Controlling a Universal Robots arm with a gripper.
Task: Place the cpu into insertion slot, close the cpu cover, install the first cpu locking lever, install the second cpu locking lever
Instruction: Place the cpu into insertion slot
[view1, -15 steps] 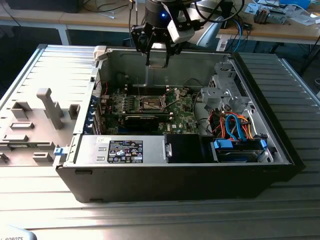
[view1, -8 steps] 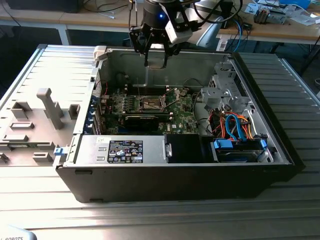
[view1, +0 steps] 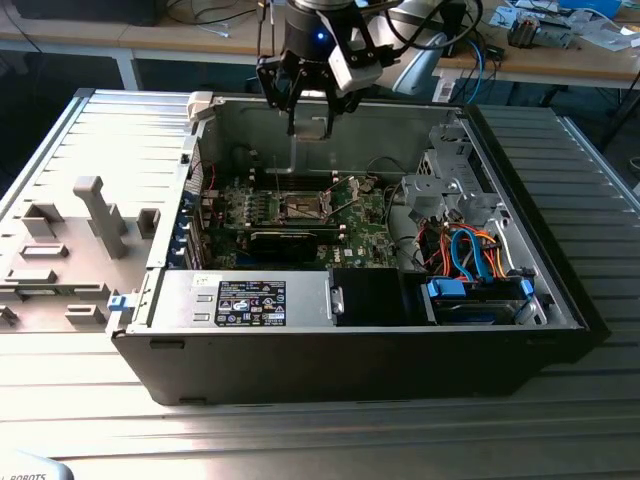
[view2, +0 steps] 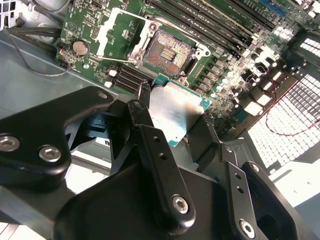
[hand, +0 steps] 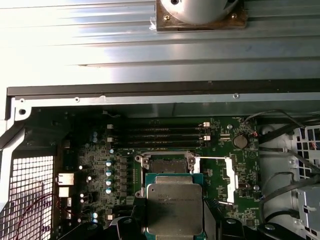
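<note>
Holding cpu (hand: 175, 207) flat between jaws, gripper (view1: 310, 120) clamped on chip's edges, high over computer case (view1: 400, 365). Insertion slot (hand: 167, 166) sat bare below and just ahead of jaws; cpu cover (hand: 229, 177) stood open beside it. Step one in hand, seemingly. Seating would need chip squared to slot and a gentle descent.

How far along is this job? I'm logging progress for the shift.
Done: the claw grips the cpu. In hand: cpu hangs above the board, short of the empty insertion slot. Left: seating it, closing the open cpu cover, both levers.
</note>
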